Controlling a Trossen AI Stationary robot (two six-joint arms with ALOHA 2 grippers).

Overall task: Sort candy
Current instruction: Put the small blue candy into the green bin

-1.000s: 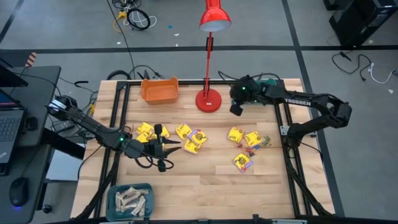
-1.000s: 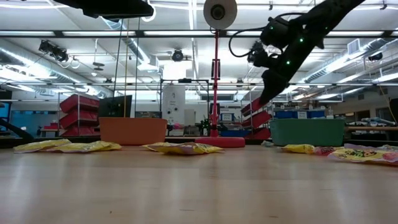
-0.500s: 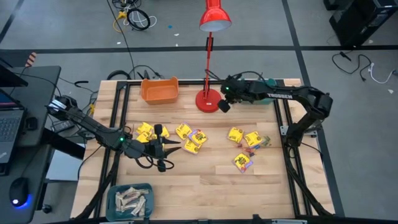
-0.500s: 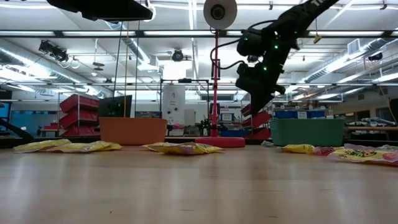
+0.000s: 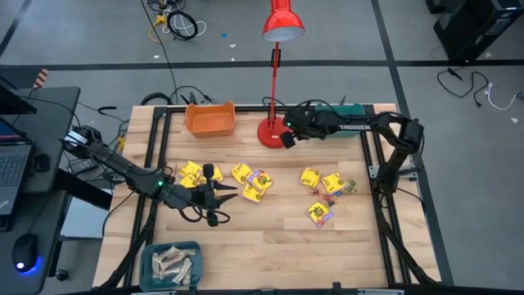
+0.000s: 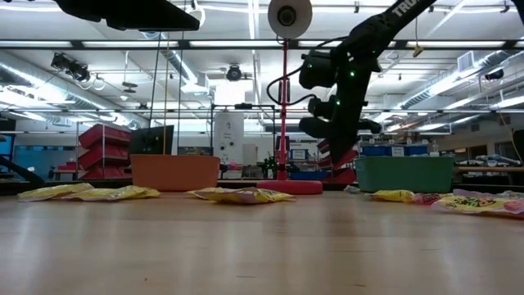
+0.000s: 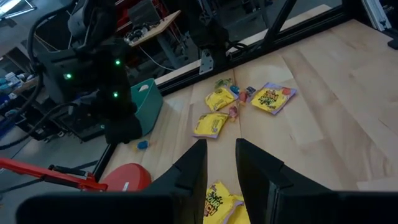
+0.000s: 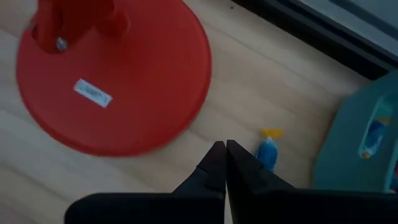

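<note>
Yellow candy packets lie flat on the wooden table in loose groups: one (image 5: 252, 182) at the middle, one (image 5: 321, 180) to the right, one (image 5: 320, 213) nearer. A tiny blue piece (image 8: 267, 154) lies between the red lamp base (image 8: 112, 74) and a teal bin (image 8: 360, 143). My right gripper (image 8: 224, 146) is shut and empty, hanging above the table (image 5: 284, 141) just right of the lamp base. My left gripper (image 5: 232, 197) stands open over the table's left part, level, pointing toward the middle packets, with nothing between its fingers (image 7: 219, 155).
An orange bin (image 5: 210, 119) stands at the far left, next to the red desk lamp (image 5: 274, 131). The teal bin (image 5: 344, 108) sits at the far right under my right arm. Another teal bin (image 5: 172, 264) with pale bars is at the near left corner.
My right gripper has shifted slightly toward the table's left, near the lamp base. It has sunk a little and rolled at the wrist. My left arm has kept still.
</note>
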